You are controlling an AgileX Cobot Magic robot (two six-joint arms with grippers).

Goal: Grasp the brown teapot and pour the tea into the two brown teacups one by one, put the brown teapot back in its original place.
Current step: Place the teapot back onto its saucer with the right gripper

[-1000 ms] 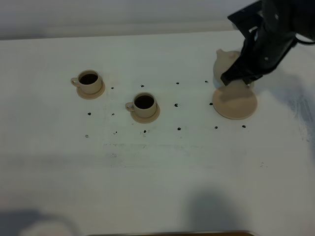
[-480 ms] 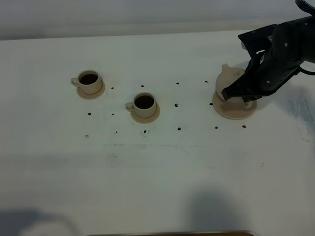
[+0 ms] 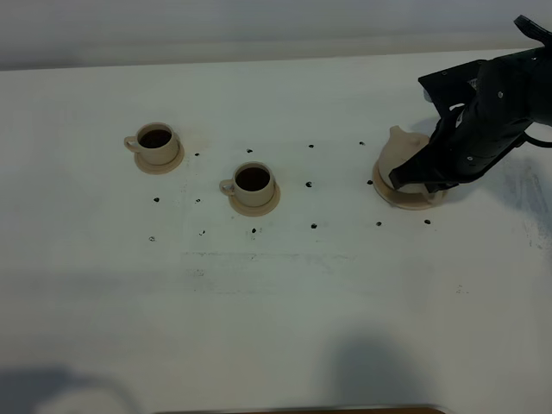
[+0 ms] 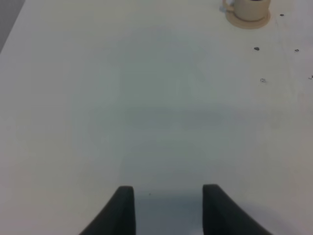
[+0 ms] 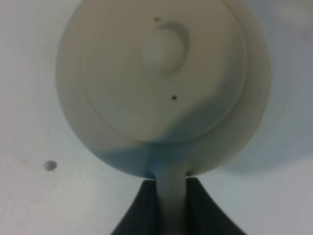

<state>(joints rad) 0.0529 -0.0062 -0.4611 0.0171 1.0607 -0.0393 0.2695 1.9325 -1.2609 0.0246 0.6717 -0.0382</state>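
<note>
White table (image 3: 276, 285), both cups (image 3: 253, 179) dark-filled. Teapot (image 3: 402, 155) sits on wide saucer (image 3: 398, 197), right gripper (image 5: 170, 208) pinching handle (image 5: 169, 191). Rigid, breakable, glazed — you release gently. Left gripper (image 4: 167, 208) parted, empty.

teapot (image 5: 156, 93): ceramic by the look, beige-tan, smooth matt glaze with only a faint sheen on the lid knob
big saucer (image 3: 405, 199): same beige ceramic, matt, smooth
teacups (image 3: 253, 183): matching tan ceramic, smooth, dull finish; dark liquid inside looks a bit glossy
cup saucers (image 3: 160, 163): same matt ceramic
right gripper (image 5: 171, 208): black, looks like hard plastic, matt
left gripper (image 4: 166, 210): black too, matt, smooth fingers
table (image 3: 276, 285): white, flat, matt, lightly scuffed, with small dark dots
</note>
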